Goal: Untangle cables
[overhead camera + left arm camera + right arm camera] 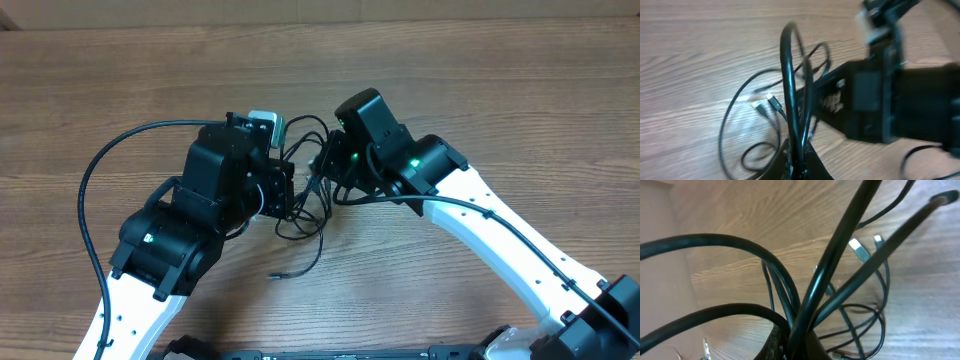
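**Status.** The untangling is not finished, and by judgement it is only at the start of the separating step. The cables (pixel 300 205) lie as one knot of thin black loops at the middle of the wooden table (pixel 500 80), directly between the two arms. Several loops cross one another, and no cord lies apart on its own. One free plug end (pixel 275 274) trails out of the bundle toward the near edge. It is the only part that looks clear of the knot.

**Left gripper** (pixel 799 167): clenched. In the left wrist view, strands rise from between its fingers at the lower edge and arch upward, so it grips the cables.

**Right gripper** (pixel 792 345): likewise clamped. In the right wrist view, several cords fan out from its closed fingers.

Both grippers hold the same bundle, near each other, at the knot.

**Done:** a two-handed grasp on the tangle.

**Left, as judged:** draw the strands apart, free each cord, and lay them separately.

**Hard to read:**
- In the overhead view the two wrists cover the grasp points, and neither gripper's fingertips show there.
- The cords cannot be counted because the loops overlap too much.
- Two plug tips (pixel 771 100) rest on the table in the left wrist view, and two more show in the right wrist view. Whether they are the same pair cannot be told.
- It is unclear which strand each gripper pinches, or whether both hold the same cord.
- The left wrist view is blurred, and the right arm (pixel 890 100) fills its right side and hides the table behind it.
- In the right wrist view, cords close to the lens look thick and soft and are cut off at the frame edges.
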`<state>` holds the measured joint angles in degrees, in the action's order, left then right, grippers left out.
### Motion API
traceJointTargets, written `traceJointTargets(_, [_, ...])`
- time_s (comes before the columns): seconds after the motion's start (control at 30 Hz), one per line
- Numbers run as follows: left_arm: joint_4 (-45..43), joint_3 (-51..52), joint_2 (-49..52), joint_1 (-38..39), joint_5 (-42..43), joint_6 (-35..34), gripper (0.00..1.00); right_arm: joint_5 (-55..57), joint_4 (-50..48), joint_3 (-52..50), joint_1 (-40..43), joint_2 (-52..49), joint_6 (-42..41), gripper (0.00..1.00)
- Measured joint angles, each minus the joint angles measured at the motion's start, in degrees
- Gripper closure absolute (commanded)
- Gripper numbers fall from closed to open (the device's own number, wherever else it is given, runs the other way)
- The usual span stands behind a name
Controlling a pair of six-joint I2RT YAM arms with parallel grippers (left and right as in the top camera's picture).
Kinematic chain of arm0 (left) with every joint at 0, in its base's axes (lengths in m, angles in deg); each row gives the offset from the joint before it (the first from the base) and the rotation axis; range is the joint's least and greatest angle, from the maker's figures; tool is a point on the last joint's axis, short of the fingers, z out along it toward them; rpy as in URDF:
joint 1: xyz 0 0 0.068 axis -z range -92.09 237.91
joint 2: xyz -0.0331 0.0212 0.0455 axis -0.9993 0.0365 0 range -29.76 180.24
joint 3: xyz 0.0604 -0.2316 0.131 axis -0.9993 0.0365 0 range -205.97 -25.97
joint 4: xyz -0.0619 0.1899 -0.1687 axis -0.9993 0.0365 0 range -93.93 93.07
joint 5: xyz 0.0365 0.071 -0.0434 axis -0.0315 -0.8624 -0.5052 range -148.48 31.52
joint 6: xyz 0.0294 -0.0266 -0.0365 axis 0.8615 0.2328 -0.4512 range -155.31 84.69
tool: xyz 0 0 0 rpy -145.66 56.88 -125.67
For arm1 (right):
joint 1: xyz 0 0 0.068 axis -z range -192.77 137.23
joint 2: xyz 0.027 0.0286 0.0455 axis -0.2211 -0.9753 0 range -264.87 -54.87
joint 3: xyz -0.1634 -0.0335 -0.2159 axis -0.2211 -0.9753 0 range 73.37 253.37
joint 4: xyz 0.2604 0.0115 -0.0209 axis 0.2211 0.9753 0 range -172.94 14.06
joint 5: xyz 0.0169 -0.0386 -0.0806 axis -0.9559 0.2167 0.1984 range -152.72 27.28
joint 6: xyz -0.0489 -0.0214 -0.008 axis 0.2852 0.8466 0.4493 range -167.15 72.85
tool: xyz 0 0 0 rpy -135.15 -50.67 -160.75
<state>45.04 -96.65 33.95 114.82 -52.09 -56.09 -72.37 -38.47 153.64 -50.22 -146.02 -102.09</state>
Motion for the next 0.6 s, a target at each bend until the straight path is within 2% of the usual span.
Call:
traceJointTargets(0.27, [0.81,0.00,-0.07,0.00,-4.22,-0.15,0.96,-1.55,-5.29,0.00,3.13,0.94,0.96,0.96])
traceJointTargets(0.6, [0.85,-0.55,2.19,0.02,-5.29,-1.22,0.96,-11.30,-6.08,-0.02,12.83,13.20,1.27,0.96])
